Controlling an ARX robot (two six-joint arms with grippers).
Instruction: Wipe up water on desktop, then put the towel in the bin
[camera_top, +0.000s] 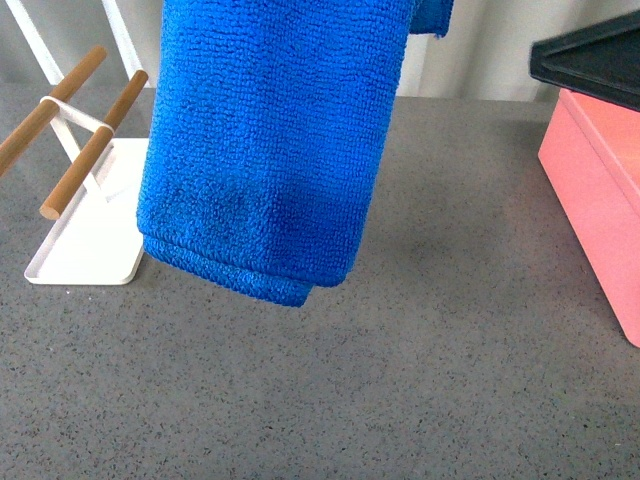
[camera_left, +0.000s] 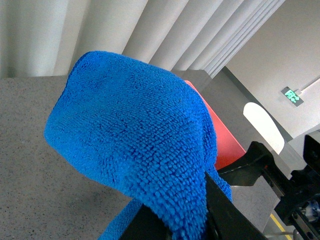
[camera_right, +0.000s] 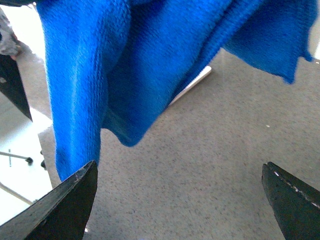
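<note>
One desktop (camera_top: 420, 380), speckled grey. One towel (camera_top: 270, 150), hanging clear above it with the hemmed fold lowest (not touching the surface). One bin (camera_top: 600, 190) at the right edge, apart from the towel. One white tray (camera_top: 85, 245) at left with two wooden rods (camera_top: 75, 172). Left gripper (camera_left: 190, 220) is pinched on a towel fold. Right gripper (camera_right: 180, 200) is spread wide and holds nothing.

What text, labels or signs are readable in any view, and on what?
Green lit sign on the far wall, left wrist view: white marks, too small and blurred to read.
No text visible on the towel, the bin or the white tray.
</note>
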